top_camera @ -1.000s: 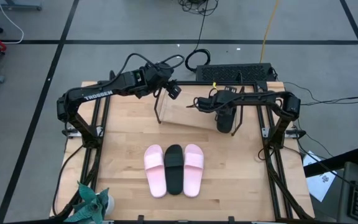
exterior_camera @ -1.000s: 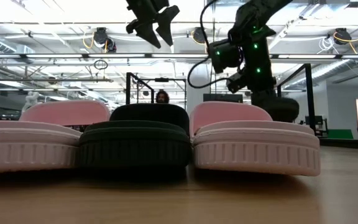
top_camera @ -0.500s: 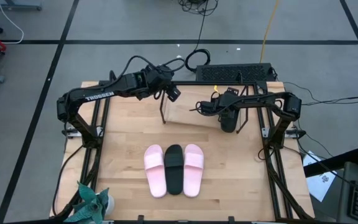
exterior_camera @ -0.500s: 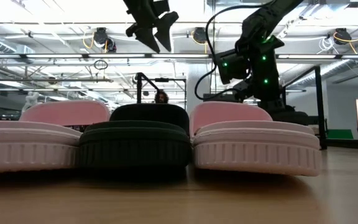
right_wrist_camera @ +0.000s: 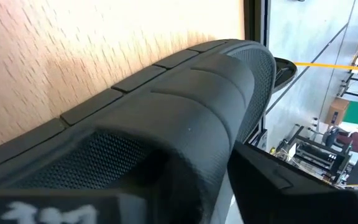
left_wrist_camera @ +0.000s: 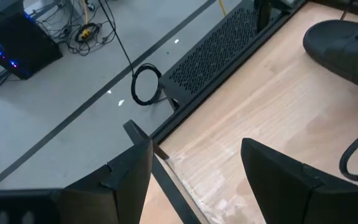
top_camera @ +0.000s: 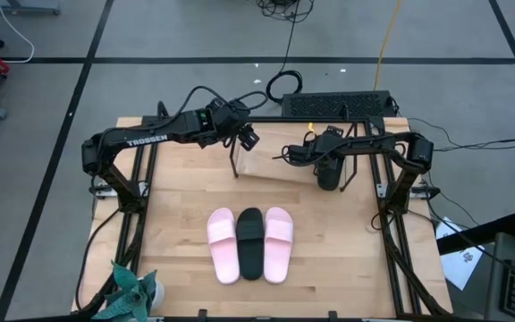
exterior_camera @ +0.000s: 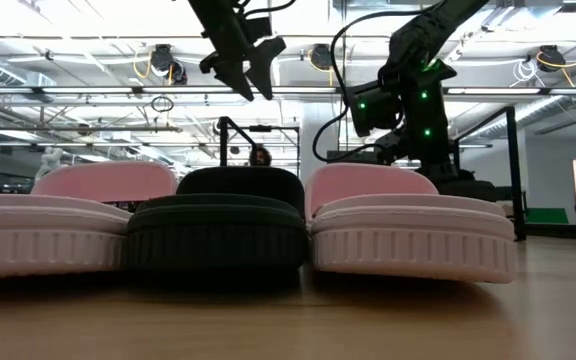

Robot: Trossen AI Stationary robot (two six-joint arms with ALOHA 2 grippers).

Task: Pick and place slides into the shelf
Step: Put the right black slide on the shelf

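Since a second ago the right pincer has sunk from above the shelf to its right end, where the black slide it carried now lies on the wooden board; the left pincer has sunk slightly.

From above, the right pincer hides most of that slide. Its wrist camera fills with the ribbed black strap, one dark finger beside it; how far the fingers stand apart cannot be told.

The left wrist camera shows the left pincer's two fingers set wide with nothing between them, over the board's far-left corner.

Three slides lie side by side near the tabletop's front: pink, black, pink. At table height they appear heel-on, filling the foreground, with both arms hanging behind them.
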